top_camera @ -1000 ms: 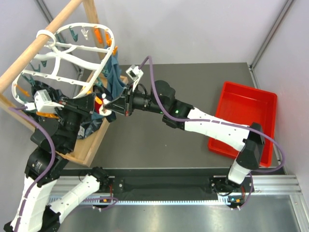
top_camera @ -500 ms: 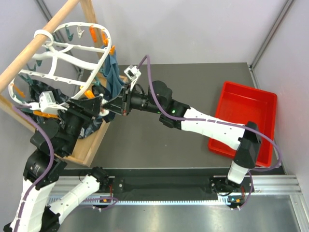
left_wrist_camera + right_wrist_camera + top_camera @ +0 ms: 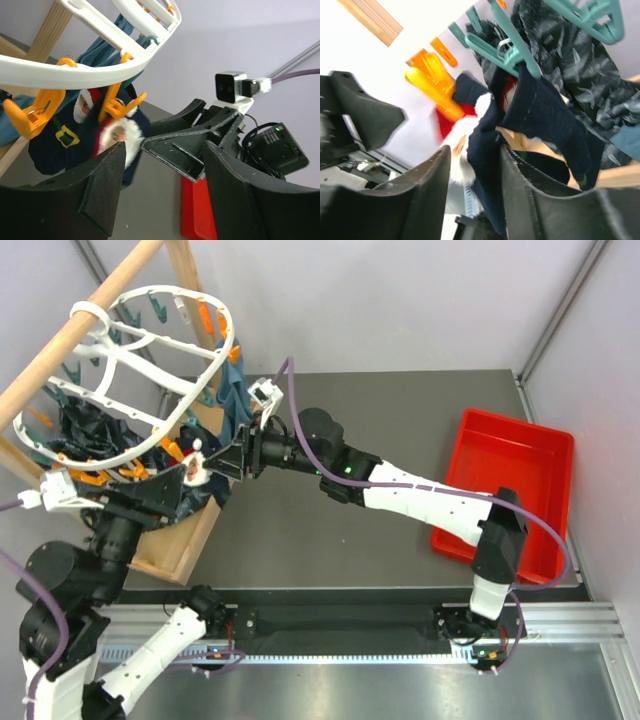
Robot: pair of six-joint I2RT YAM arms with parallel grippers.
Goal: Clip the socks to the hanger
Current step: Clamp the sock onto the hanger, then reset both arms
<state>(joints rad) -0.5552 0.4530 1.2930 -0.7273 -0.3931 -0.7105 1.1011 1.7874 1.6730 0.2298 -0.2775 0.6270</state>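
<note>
The white oval hanger (image 3: 150,340) hangs from a wooden pole, its rim (image 3: 75,75) crossing the left wrist view. A navy Santa sock (image 3: 117,137) dangles from an orange clip (image 3: 117,105) on that rim, next to a navy sock with a yellow badge (image 3: 55,142). My left gripper (image 3: 200,468) (image 3: 165,150) is open just below them, with nothing between its fingers. My right gripper (image 3: 232,462) (image 3: 475,150) is open around the hanging navy sock (image 3: 490,145). The cloth brushes its right finger (image 3: 535,200). Both right fingers show in the left wrist view.
A teal-blue garment (image 3: 232,390) and a dark patterned cloth (image 3: 90,430) hang on the hanger. A wooden frame (image 3: 190,530) stands under it, with the pole (image 3: 90,315) above. A red tray (image 3: 515,490) sits at the right. Teal clips (image 3: 505,50) hang close above my right gripper.
Both grippers have opened from shut. My left arm has drawn back down and left. My right gripper has moved only slightly left, and the sock now hangs from the orange clip.
</note>
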